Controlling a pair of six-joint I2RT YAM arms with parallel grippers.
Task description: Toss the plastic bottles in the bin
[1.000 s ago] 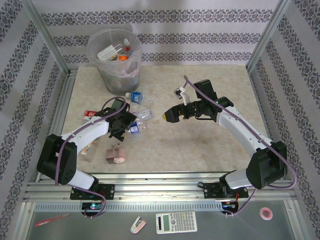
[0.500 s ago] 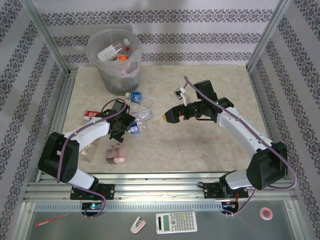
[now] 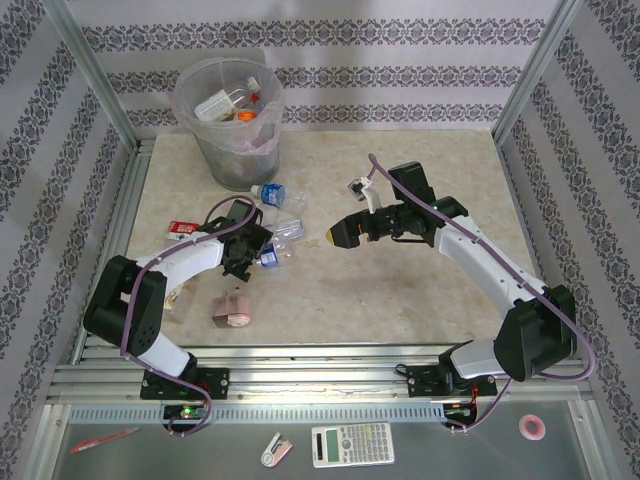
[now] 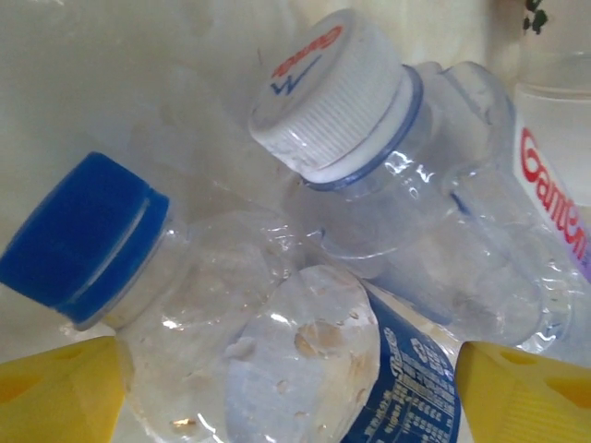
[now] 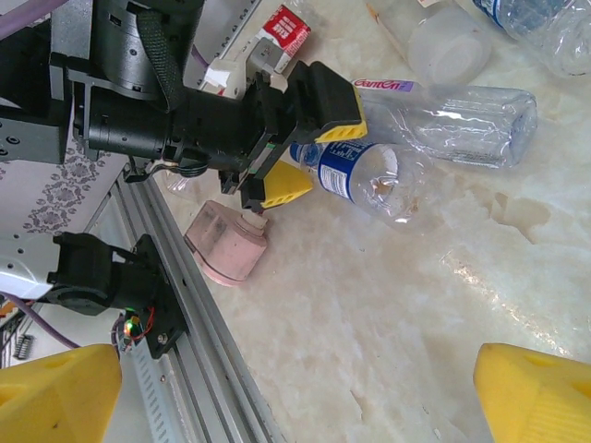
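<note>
We are lining up a grasp: left gripper (image 5: 317, 150), jaws spread, is straddling the blue-labelled bottle (image 5: 369, 175) on the table (image 3: 400, 290) near the bin (image 3: 235, 155). Next calls for closing and lifting. Right gripper (image 3: 333, 233) is hovering, jaws spread.

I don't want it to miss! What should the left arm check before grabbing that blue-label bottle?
1. Left gripper open: ok.
2. Blue-label bottle between its fingers: ok.
3. White-capped bottle clear of the grab: not ok, it presses alongside.
4. Bin has room: ok, probably.
5. Right gripper out of the way: ok, open over bare table.
</note>
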